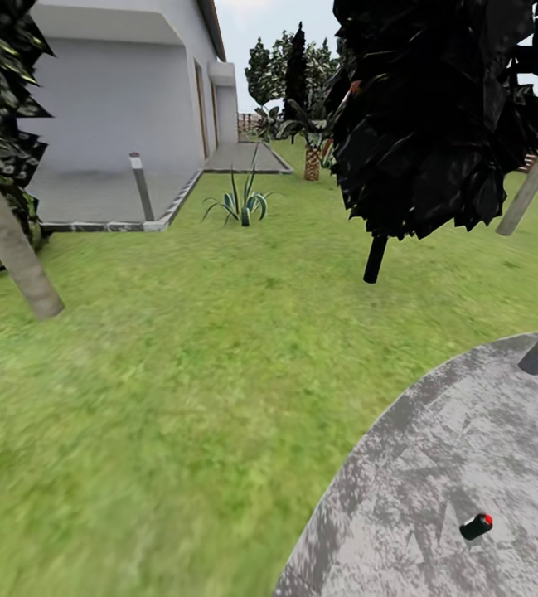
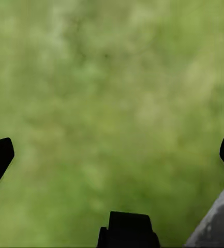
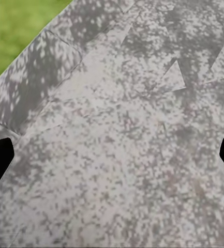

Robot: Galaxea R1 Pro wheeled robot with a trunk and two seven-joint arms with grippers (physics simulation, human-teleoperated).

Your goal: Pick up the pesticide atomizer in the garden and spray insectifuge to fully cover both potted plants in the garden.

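Since the right gripper hung over the patio, I'd call it the nearer arm | what's probably the pesticide atomizer lay on its side there, red tip angled up-right in head view | left gripper was over lawn | both jaws spread, empty

Open lawn; dark bush ahead.

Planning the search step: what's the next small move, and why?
Probably turn right toward the patio: the head view's right edge cuts it off, and a small dark, red-tipped object lies on it. Left hand is open over lawn, right hand open over patio.
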